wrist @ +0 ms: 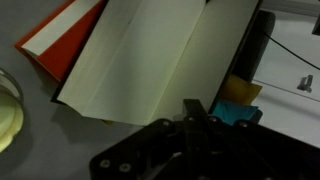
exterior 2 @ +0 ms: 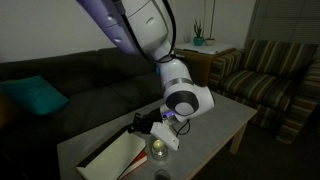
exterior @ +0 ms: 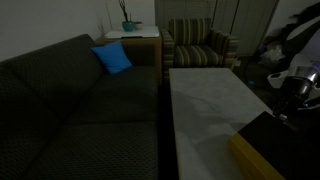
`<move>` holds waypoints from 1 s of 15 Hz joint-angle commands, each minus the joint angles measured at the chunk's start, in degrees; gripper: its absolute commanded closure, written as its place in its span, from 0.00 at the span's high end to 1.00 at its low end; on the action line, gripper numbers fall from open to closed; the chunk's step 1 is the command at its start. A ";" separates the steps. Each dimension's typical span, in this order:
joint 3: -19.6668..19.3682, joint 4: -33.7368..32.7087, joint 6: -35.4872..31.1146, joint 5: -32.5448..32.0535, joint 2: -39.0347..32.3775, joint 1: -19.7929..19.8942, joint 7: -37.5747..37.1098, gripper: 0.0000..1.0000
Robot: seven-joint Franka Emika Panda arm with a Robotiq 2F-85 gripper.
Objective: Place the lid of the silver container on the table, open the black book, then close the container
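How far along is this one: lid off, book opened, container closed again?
Done, it seems: the silver container stands open, and a small disc, likely the lid, lies by it on the table. Now: the black book shows pale pages, with the shut gripper close by them. Left: closing the container.

The table [exterior: 205,105] has a smooth, mottled, stone-like top. The book [wrist: 150,55] shows matt paper pages. The container [wrist: 5,110], at 9 o'clock in the wrist view, is glossy. The sofa [exterior: 70,100] is dark woven cloth.
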State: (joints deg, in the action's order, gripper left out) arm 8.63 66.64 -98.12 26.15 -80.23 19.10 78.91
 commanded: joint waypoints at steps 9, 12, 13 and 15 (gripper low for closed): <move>1.80 2.74 7.81 1.08 3.93 0.91 2.16 0.00; 1.03 4.00 5.80 1.32 4.25 -0.27 -0.57 0.00; -0.13 5.43 3.43 1.22 5.33 -1.40 -3.76 0.00; -1.47 7.36 -0.67 0.74 6.73 -2.85 -8.44 0.00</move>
State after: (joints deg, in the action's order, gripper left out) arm 9.40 69.33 -93.23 26.81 -76.88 18.38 75.57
